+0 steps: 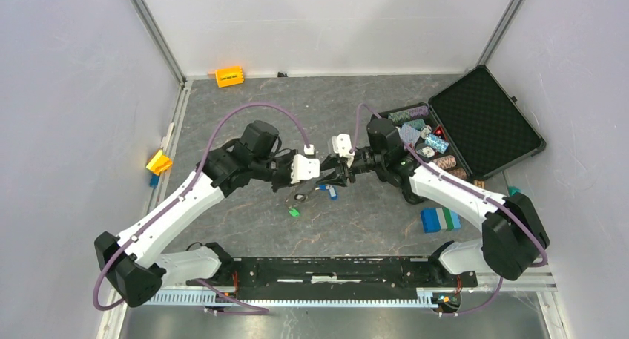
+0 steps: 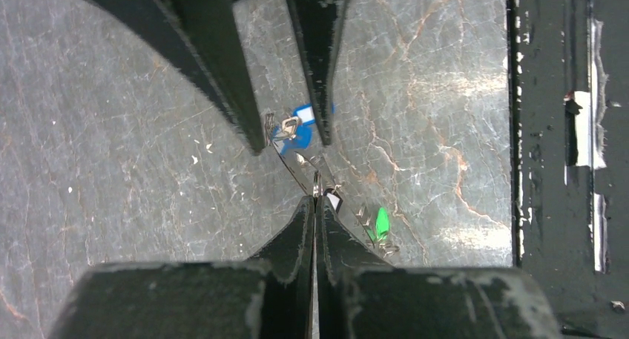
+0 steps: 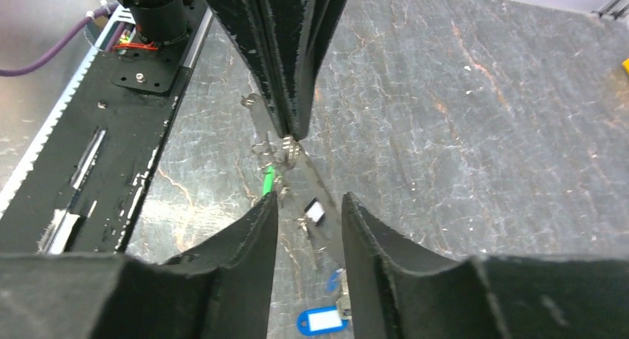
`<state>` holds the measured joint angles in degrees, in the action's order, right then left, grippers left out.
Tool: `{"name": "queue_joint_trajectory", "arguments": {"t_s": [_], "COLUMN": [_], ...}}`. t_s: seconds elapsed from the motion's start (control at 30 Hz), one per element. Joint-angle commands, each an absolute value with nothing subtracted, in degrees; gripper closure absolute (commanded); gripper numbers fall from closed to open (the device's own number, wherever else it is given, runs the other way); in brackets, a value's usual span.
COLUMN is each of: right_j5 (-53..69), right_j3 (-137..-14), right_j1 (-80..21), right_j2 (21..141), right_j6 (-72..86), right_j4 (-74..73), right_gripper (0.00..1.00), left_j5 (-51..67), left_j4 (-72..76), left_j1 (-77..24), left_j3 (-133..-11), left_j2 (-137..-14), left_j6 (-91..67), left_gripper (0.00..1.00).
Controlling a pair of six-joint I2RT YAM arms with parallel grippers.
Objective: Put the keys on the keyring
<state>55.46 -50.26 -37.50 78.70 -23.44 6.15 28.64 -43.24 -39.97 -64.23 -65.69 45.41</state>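
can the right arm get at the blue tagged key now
Probably yes: the right gripper is open and the blue-tagged key sits well below its fingers with nothing else over it. The left gripper, shut on the keyring, is close but not blocking.

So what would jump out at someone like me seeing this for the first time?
Two arms meet tip to tip at mid-table: the left fingers pinch a thin keyring, the right fingers stand open facing them, and small keys with blue and green tags cluster beside them. At the far right, an open black case holds striped chips.
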Motion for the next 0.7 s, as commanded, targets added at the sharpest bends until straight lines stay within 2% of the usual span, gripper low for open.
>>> {"name": "queue_joint_trajectory", "arguments": {"t_s": [0.0, 0.13, 0.3, 0.37, 0.5, 0.67], "right_j5": [54.73, 55.04, 58.47, 59.06, 60.33, 61.89], "right_j3": [-54.53, -55.43, -55.46, -55.29, -55.47, -56.4], "right_j1": [-37.75, -37.86, -38.16, -38.56, -38.93, -39.02], "right_j2": [77.69, 78.86, 81.02, 81.69, 82.91, 83.44], "right_j6": [-30.99, -33.08, -33.9, -33.75, -32.13, -31.54], "right_j4": [0.17, -3.34, -4.64, -4.53, -3.14, -3.03], "right_gripper": [0.55, 0.47, 0.48, 0.53, 0.71, 0.84], "left_j5": [33.97, 35.63, 36.51, 36.6, 37.64, 38.29], "left_j4": [-43.59, -43.59, -43.59, -43.59, -43.59, -43.59], "left_j1": [-40.25, -40.28, -40.25, -40.25, -40.26, -40.23], "left_j3": [-65.79, -65.84, -66.18, -66.03, -65.34, -63.76], "left_j2": [-63.4, -62.67, -62.32, -62.36, -62.32, -61.85], "left_j6": [49.04, 49.36, 49.21, 49.14, 49.32, 51.03], "left_gripper": [0.98, 0.98, 0.98, 0.98, 0.98, 0.98]}}
